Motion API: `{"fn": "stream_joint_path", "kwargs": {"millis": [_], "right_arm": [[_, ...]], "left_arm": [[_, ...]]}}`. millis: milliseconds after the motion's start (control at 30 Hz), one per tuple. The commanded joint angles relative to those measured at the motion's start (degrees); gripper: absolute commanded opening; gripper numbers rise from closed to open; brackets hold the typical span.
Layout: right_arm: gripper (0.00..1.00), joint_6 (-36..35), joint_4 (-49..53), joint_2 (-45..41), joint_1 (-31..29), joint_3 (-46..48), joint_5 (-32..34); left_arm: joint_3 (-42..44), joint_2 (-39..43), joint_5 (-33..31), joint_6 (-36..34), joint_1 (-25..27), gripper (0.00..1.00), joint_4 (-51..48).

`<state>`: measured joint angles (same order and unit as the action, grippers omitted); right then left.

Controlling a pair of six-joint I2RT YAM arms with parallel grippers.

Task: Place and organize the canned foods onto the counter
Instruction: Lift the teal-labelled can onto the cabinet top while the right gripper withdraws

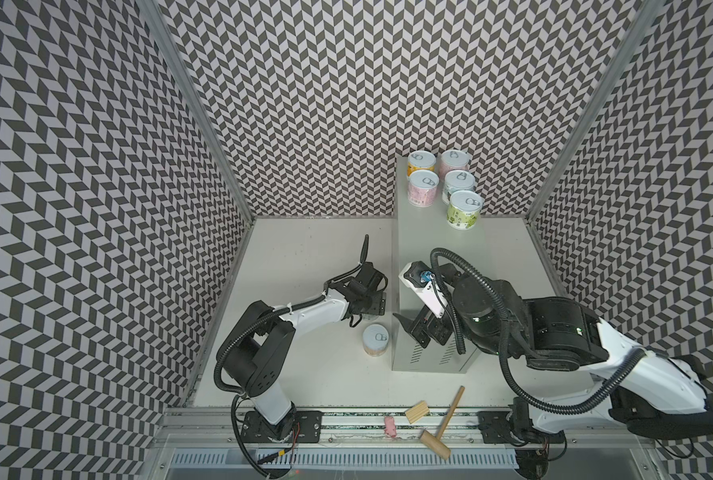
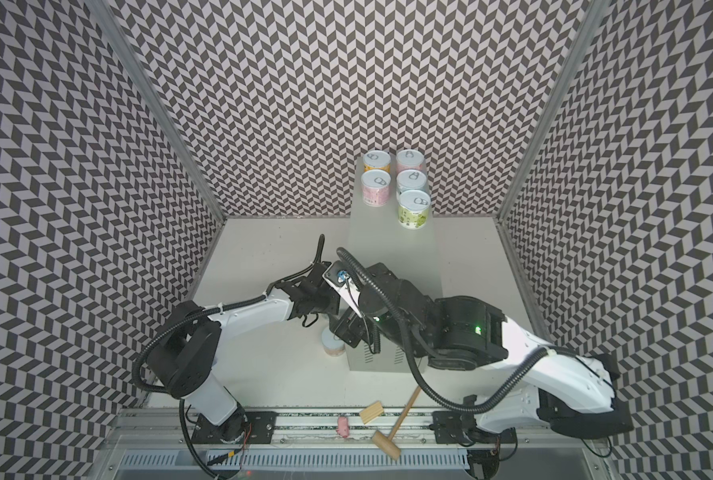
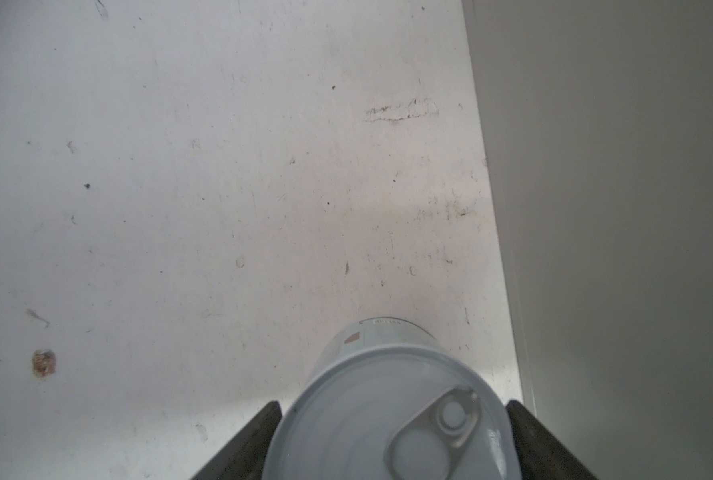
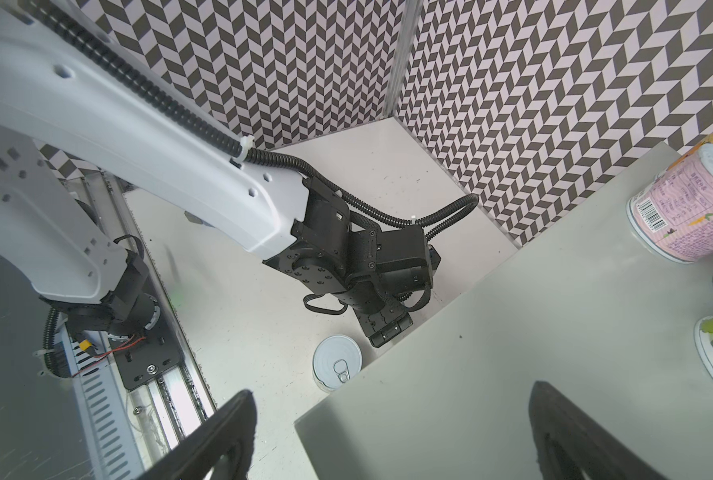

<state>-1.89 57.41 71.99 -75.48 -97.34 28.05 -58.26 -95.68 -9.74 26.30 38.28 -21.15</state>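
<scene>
Several canned foods [image 1: 423, 185] stand in two rows at the back of the counter [image 1: 421, 249], a tall pale grey cabinet; the nearest has a green label [image 1: 465, 208]. My left gripper [image 3: 392, 432] points down beside the counter's left wall, both fingers [image 3: 263, 436] closing on a pale blue can [image 3: 388, 411] standing on the tabletop. Another can [image 1: 375, 338] with an orange label stands loose just in front, also showing in the right wrist view as the can [image 4: 337, 365]. My right gripper [image 4: 392, 390] hovers open over the counter's front left corner, holding nothing.
A wooden mallet [image 1: 446, 419], a wooden block [image 1: 416, 411] and a small pink thing [image 1: 390, 426] lie at the table's front edge by the rail. Chevron-patterned walls close in three sides. The counter's left wall [image 3: 616, 208] rises right next to the left gripper.
</scene>
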Motion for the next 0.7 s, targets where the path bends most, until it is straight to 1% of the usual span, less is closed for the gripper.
{"fn": "stream_joint_path", "kwargs": {"millis": [0,133,300,367,433,467,533,567,667], "right_arm": [[0.99,0.75,-1.95,0.02,-0.11,-0.09,1.92],[0.99,0.88,-1.57,0.98,-0.13,-0.09,3.87],[0.99,0.21,-2.33,1.21,-0.11,-0.85,4.35],[0.99,0.06,-2.32,1.45,-0.11,-1.18,5.37],[0.99,0.16,-2.27,1.69,0.04,-1.28,7.55],[0.99,0.53,-2.28,1.81,0.26,-1.33,8.99],[0.99,2.07,-3.23,1.72,2.51,-1.36,11.02],[0.99,2.90,-4.00,1.48,4.48,-1.21,10.57],[0.99,3.78,-7.91,-0.53,12.30,1.11,6.04]], "left_arm": [[-1.24,0.75,-2.96,1.63,0.30,0.76,0.51],[-1.28,2.78,-3.86,2.11,0.28,0.70,-0.83],[-3.07,7.45,-4.81,0.57,-1.20,0.57,-5.21],[-3.97,9.77,-3.37,-0.94,-2.25,0.55,-6.75],[-5.48,12.05,-1.70,-2.65,-2.98,0.54,-9.04],[-6.19,13.00,-1.69,-3.19,-3.03,0.52,-10.26],[-7.85,15.21,-1.63,-5.15,-3.21,0.52,-12.74],[-8.77,16.12,-1.76,-5.84,-3.34,0.52,-13.92],[-12.38,19.29,-1.40,-8.88,-3.78,0.51,-17.04]]}}
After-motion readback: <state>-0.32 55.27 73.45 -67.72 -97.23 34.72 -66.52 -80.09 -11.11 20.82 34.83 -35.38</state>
